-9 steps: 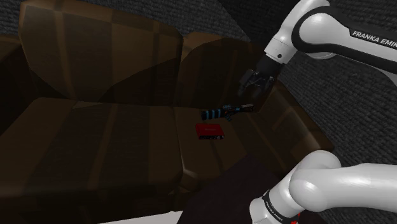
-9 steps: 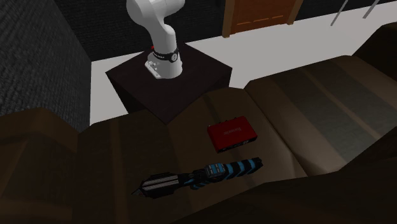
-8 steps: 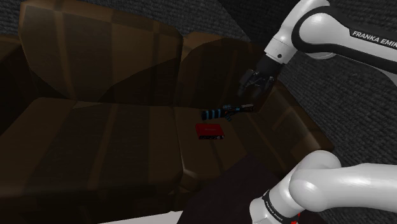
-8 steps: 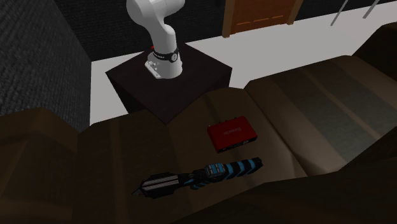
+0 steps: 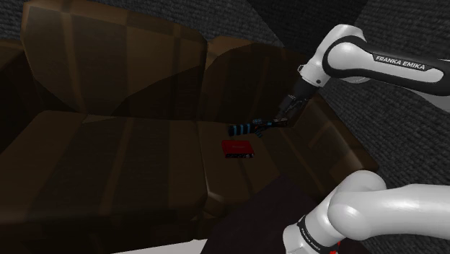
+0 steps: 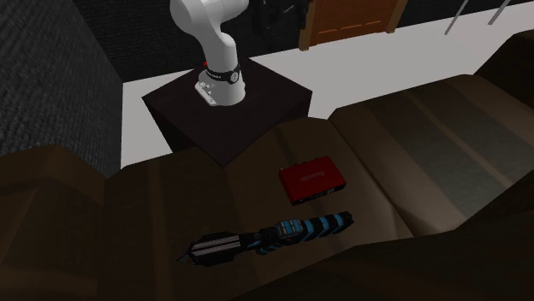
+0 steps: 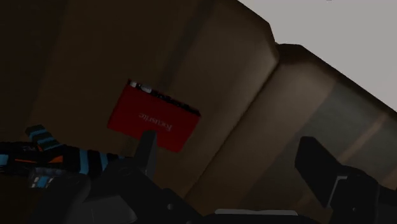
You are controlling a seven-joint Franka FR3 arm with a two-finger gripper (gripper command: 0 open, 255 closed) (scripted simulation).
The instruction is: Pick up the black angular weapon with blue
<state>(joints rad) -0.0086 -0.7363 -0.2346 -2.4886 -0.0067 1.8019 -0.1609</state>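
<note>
Shoulder view: brown sofa (image 5: 130, 144), two seat cushions and a backrest. Weapon (image 5: 249, 128), black with blue bands, lies flat on the seat cushion at this view's right, close to the backrest. Red box (image 5: 237, 149) lies on the same cushion, just beside the weapon on the side nearer the seat's front edge; the two are apart. White arm (image 5: 375, 65) reaches over the sofa; gripper (image 5: 283, 115) hangs low at the weapon's dark end, and contact cannot be told.

Second exterior view: weapon (image 6: 274, 236) lies lengthwise along the seat, blue-banded end towards this view's right, black end towards its left. Box (image 6: 312, 180) sits between the weapon and the dark stand (image 6: 257, 120). Brown door (image 6: 351, 21) and pale floor (image 6: 428, 60) lie behind.

Wrist view: gripper (image 7: 232, 162), fingers (image 7: 147, 153) standing wide apart, nothing held; bare cushion between them. Weapon (image 7: 44, 157) lies outside the fingers, beyond the one nearer the box (image 7: 153, 119).
</note>
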